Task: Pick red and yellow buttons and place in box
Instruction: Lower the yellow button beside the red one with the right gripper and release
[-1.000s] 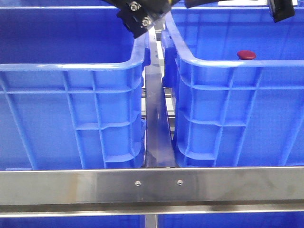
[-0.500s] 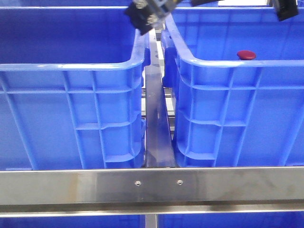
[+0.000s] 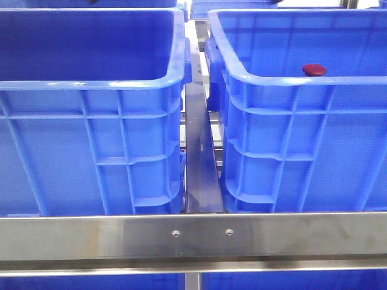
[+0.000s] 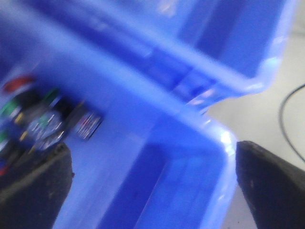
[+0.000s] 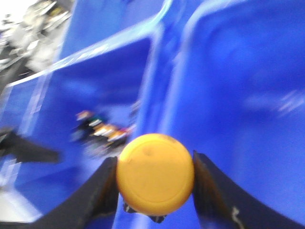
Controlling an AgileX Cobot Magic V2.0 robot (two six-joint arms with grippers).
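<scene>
Two alike blue crates stand side by side, the left crate [image 3: 91, 82] and the right crate [image 3: 284, 81]. A dark red button [image 3: 314, 69] lies inside the right crate, just behind its front rim. Neither gripper shows in the front view. In the right wrist view, my right gripper [image 5: 155, 183] is shut on the yellow button [image 5: 155, 171] and holds it above the blue crate walls. In the blurred left wrist view, my left gripper [image 4: 152, 191] is open and empty over a crate corner [image 4: 224, 138].
A steel rail [image 3: 199, 151] runs between the crates, and a steel crossbar [image 3: 193, 235] spans the front. A heap of small mixed parts lies on a crate floor, seen in the left wrist view [image 4: 40, 121] and the right wrist view [image 5: 102, 131]. A dark cable [image 4: 285, 109] lies on the floor outside.
Both arms, seen at the top edge of the front view earlier, have moved up and out of that view. The red button has not moved.
</scene>
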